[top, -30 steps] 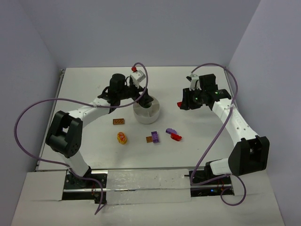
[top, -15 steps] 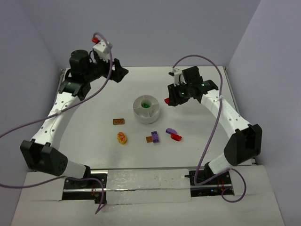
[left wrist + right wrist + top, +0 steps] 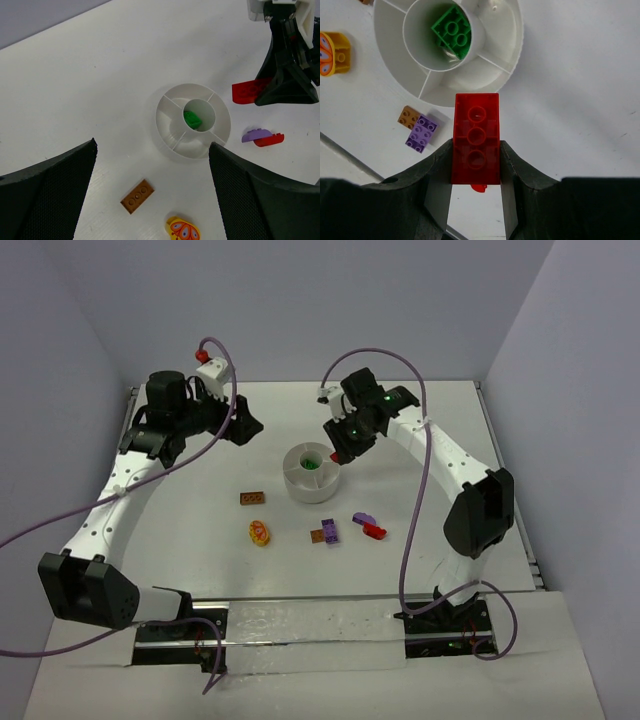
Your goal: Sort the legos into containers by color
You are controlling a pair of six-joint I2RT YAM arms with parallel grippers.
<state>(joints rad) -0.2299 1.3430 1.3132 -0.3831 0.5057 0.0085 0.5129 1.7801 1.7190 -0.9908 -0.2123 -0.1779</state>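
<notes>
White arms (image 3: 110,505), black joints (image 3: 85,588), purple cables (image 3: 370,352)

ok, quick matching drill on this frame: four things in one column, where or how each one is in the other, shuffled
1. green brick
2. long red brick
3. brown-orange brick
4. left gripper

A. open, holding nothing
B. lying on the table
C. in the centre well of the dish
D. clamped in the right gripper

Pairs: 1-C, 2-D, 3-B, 4-A
</notes>
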